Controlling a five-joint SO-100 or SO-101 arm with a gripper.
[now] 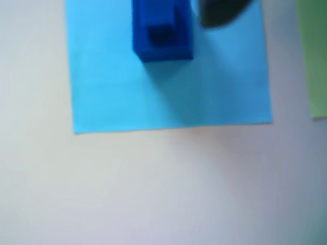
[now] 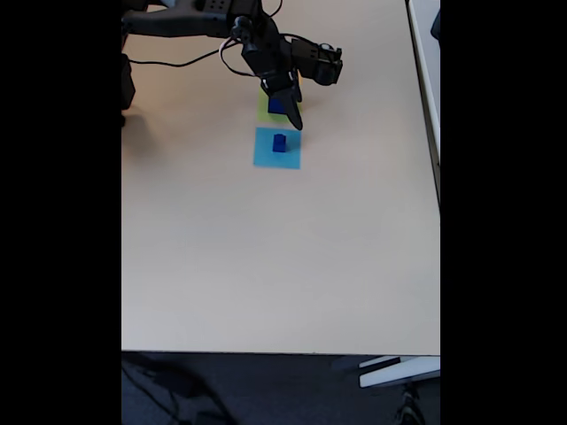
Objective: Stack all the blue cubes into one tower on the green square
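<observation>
In the fixed view a dark blue cube [image 2: 280, 142] stands on the flat light-blue square [image 2: 276, 155]. Just behind it another blue cube [image 2: 276, 104] sits on the green square [image 2: 263, 110]. My black gripper [image 2: 291, 112] hangs over the green square, its fingers pointing down beside that cube; their gap is not readable. The blurred wrist view shows the blue cube [image 1: 162, 33] at the top of the light-blue square [image 1: 168, 87], with a stepped outline. A dark finger tip [image 1: 219, 13] sits to its right, and the green square [image 1: 312, 56] runs along the right edge.
The beige table [image 2: 283, 257] stretches wide and bare toward the front edge. The arm's body and cables [image 2: 186, 22] occupy the back left. A white surface [image 2: 425, 53] borders the table on the right.
</observation>
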